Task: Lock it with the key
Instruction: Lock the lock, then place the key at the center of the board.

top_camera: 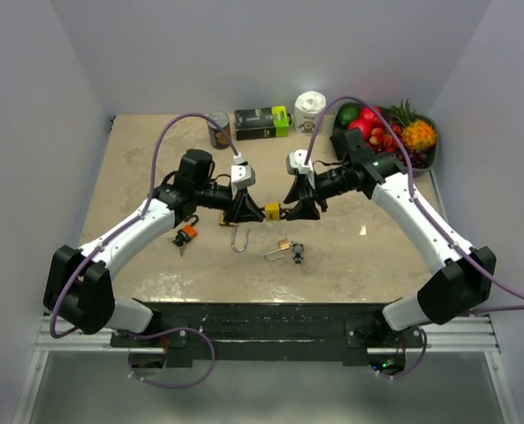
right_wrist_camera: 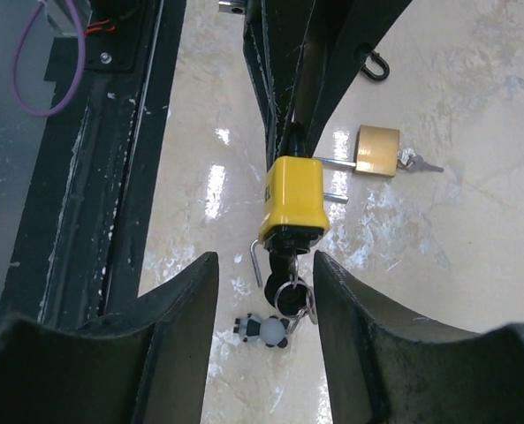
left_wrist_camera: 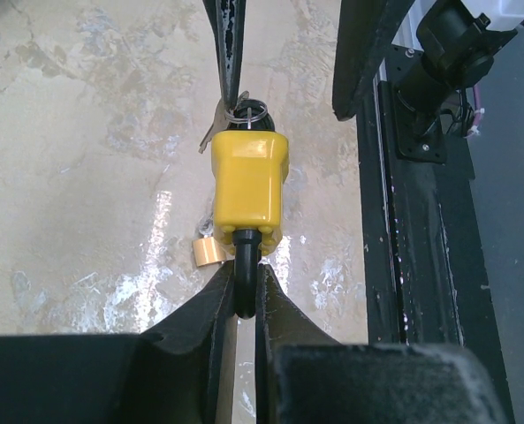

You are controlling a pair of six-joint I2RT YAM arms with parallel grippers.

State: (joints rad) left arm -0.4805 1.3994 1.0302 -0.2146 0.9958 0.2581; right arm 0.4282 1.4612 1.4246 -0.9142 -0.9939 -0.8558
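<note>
Beige marbled tabletop [top_camera: 368, 256] inside white walls, both arms meeting over the centre. Task object is the yellow padlock [top_camera: 271, 211], lifted off the surface at mid-table and hanging between the two arms. Coming in from 9 o'clock, the left gripper [top_camera: 254, 212] is pinched almost fully together on the lock's black shackle [left_wrist_camera: 245, 265]. In the left wrist view the lock body points away toward 12 o'clock. From 3 o'clock comes the right gripper [top_camera: 290, 210], jaws standing well apart and gripping nothing. In the right wrist view the key [right_wrist_camera: 288, 263] sits in the lock's bottom face and its ring [right_wrist_camera: 293, 297] dangles below. Both lie between the two fingers [right_wrist_camera: 186, 300] with a gap on each side, no contact visible. On the table at 6 o'clock of the yellow lock lie a brass padlock [top_camera: 284, 245] with its own key in it and a small panda charm [top_camera: 297, 254]. A second brass padlock, its silver shackle [top_camera: 239, 238] open, lies at about 7 o'clock. An orange padlock with a black shackle [top_camera: 184, 236] lies by the left forearm. Along the back edge: can [top_camera: 218, 129] at 11 o'clock, black-and-green box [top_camera: 262, 123] at 12, white roll [top_camera: 310, 110] just past 12, fruit bowl [top_camera: 431, 157] at 2 o'clock.
</note>
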